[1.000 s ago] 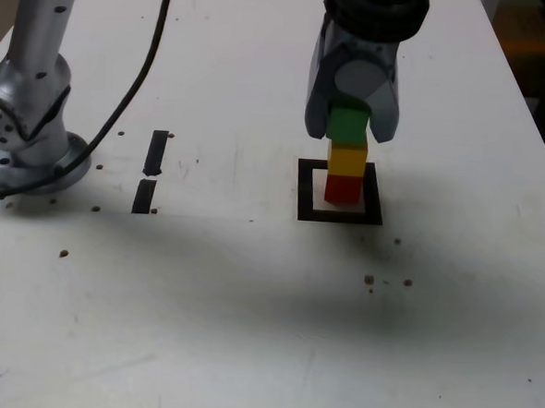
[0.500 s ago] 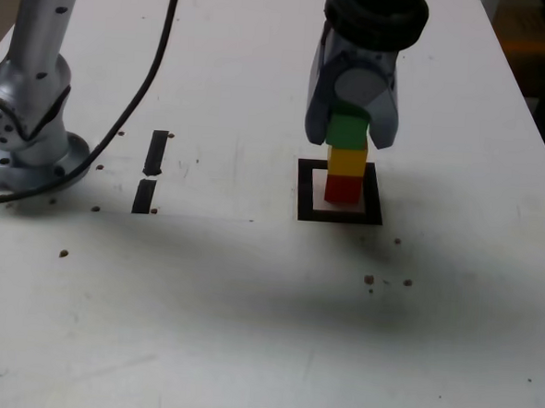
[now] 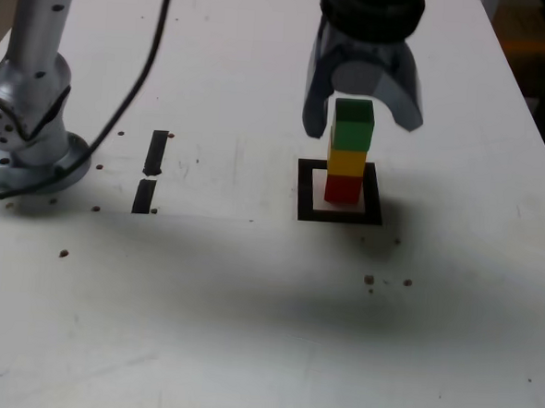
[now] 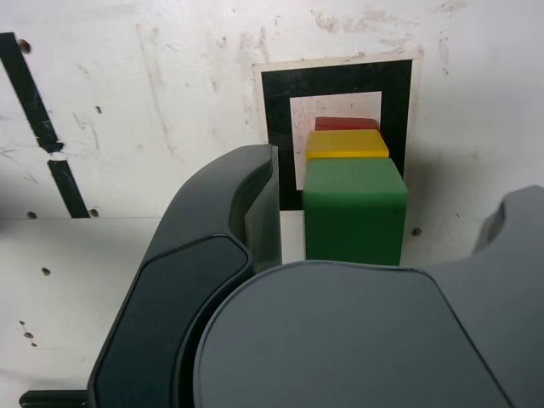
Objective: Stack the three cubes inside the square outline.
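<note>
**Inspector:** Exterior view, nearest ground first: the white table (image 3: 246, 332) is bare toward the camera apart from dark specks. Beyond that sits the square outline (image 3: 338, 214), with the red cube (image 3: 343, 189) inside it, the yellow cube (image 3: 346, 161) on that and the green cube (image 3: 353, 125) on top.

**Assistant:** And the arm?

**Inspector:** The gripper (image 3: 363, 117) hangs pointing down over the stack, jaws spread wide and released, one on each side of the green cube with a gap showing on both sides. Nothing is grasped.

**Assistant:** Room around it?

**Inspector:** Open table on all sides of the outline. Two black strips (image 3: 150, 171) lie nearly end to end toward the exterior view's left, near the arm's base (image 3: 26, 143).

**Assistant:** Does the wrist view add anything?

**Inspector:** It confirms the stack stands within the white centre, the cubes slightly offset. The base is visible only in the exterior view.
</note>
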